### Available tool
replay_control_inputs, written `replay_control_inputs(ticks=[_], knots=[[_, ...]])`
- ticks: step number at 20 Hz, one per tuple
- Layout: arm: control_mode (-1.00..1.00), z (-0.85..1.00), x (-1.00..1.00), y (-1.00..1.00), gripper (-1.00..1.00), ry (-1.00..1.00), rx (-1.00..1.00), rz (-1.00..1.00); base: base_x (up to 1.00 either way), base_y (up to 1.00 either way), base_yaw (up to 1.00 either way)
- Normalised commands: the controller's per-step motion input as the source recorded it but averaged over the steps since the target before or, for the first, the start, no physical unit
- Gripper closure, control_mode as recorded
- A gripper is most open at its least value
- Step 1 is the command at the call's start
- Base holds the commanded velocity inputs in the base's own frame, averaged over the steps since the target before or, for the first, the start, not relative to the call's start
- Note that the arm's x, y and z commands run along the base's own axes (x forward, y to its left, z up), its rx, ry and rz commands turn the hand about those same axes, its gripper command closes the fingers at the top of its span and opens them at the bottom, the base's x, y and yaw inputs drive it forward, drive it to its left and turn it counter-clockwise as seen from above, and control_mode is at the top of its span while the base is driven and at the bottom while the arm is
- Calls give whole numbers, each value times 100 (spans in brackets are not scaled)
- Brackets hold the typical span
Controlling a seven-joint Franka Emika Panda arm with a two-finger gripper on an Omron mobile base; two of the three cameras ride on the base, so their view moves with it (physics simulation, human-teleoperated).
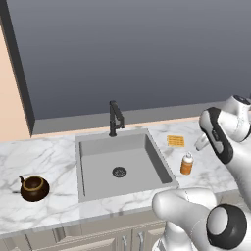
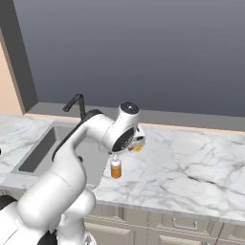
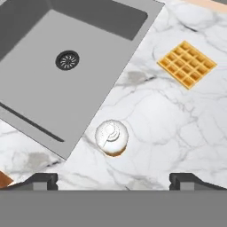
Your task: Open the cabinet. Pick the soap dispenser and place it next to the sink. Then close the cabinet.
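Just right of the sink (image 3: 53, 84), bottle (image 3: 111, 138) upright on the marble beneath wide-open, empty gripper (image 3: 113, 181); lift straight up clear of it, then on to shutting the cabinet.

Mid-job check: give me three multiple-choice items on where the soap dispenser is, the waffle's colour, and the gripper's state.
1. The soap dispenser stands:
A. in the sink basin
B. on the marble beside the sink
C. on the waffle

2. The waffle is:
A. golden orange
B. green
C. black

3. The gripper is:
A. shut on the dispenser
B. open, above the dispenser
C. shut on the faucet

Answers: B, it sits upright by the basin's rim; A, the hand view shows it; B, the fingertips stand wide apart with nothing between.
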Motion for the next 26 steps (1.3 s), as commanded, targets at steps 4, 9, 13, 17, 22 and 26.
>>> replay_control_inputs(ticks=[4, 9, 13, 17, 22, 26], knots=[[-100, 3, 0, 0, -100, 12, -15, -12, 0, 0, 0], [-100, 6, 0, 0, -100, 10, -14, -11, 0, 0, 0], [-100, 12, 0, 0, -100, 9, -14, -11, 0, 0, 0], [100, 5, 0, 0, -100, 5, -5, -4, 0, 0, -5], [100, 0, 0, 0, -100, 0, 0, 0, -2, 0, -9], [100, 0, 0, 0, -100, 0, 0, 0, -18, -6, -14]])
